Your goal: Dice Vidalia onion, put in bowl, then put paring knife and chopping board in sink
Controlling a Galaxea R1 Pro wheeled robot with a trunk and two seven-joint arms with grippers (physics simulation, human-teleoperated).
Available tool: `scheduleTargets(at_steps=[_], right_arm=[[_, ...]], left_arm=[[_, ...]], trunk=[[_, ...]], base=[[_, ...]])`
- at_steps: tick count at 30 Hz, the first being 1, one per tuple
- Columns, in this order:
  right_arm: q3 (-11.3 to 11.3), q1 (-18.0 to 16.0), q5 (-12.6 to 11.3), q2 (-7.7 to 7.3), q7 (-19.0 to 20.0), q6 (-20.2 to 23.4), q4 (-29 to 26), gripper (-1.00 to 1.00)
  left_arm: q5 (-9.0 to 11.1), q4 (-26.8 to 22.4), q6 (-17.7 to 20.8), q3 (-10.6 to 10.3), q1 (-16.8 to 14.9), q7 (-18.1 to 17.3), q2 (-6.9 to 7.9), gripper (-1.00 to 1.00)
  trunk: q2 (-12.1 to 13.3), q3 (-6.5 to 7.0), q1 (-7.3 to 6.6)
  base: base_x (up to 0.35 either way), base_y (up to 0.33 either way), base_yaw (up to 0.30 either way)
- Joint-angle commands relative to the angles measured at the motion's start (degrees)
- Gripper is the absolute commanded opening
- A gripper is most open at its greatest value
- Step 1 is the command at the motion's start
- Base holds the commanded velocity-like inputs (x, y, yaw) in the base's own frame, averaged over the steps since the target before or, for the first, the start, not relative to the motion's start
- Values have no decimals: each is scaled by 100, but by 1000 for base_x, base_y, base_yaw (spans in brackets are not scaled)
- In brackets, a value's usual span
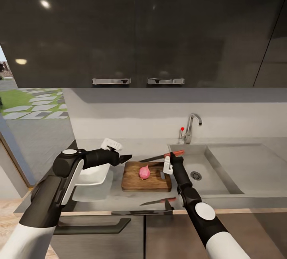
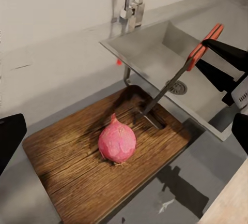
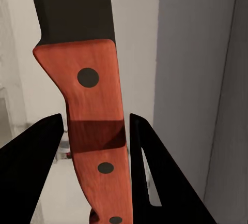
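Head view, right jaws [image 1: 173, 156]: clamped on paring knife [image 1: 161, 157] handle, blade held above chopping board [image 1: 146, 177].
Left jaws [image 1: 126, 157]: parted, holding nothing, beside bowl [image 1: 92, 174].
Onion [image 2: 117, 142]: whole, resting on board.
Sink [image 1: 199, 167]: just beside board, on bench [image 1: 255, 201].

— What sort of place is this?
— A home kitchen. A long grey countertop [image 1: 119, 201] holds a steel sink [image 1: 223, 171] with a curved chrome faucet [image 1: 192, 126].
— What else shows it?
— Dark glossy wall cabinets [image 1: 139, 28] hang above, and a chopping board [image 1: 151, 179] carries an onion [image 1: 144, 172]. A garden path [image 1: 36, 105] shows outside.
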Motion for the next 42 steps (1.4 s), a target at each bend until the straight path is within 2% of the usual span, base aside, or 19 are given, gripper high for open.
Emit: scheduleTargets(at_steps=[1,38,40,42], right_arm=[[5,-5,58,1,-23,22,8,-100],[49,-3,58,1,-3,22,44,-100],[86,-4,57,1,-3,21,44,-100],[231,-8,57,1,-5,21,44,-100]], left_arm=[[12,-4,37,1,-7,-4,3,100],[12,-6,42,13,-8,-13,12,100],[12,-5,42,11,-8,-14,13,100],[12,-4,42,0,-8,-14,9,100]], trunk=[[-12,-12,4],[-12,-12,4],[-12,-12,4],[-12,-12,4]], base=[[0,0,0],[0,0,0],[0,0,0],[0,0,0]])
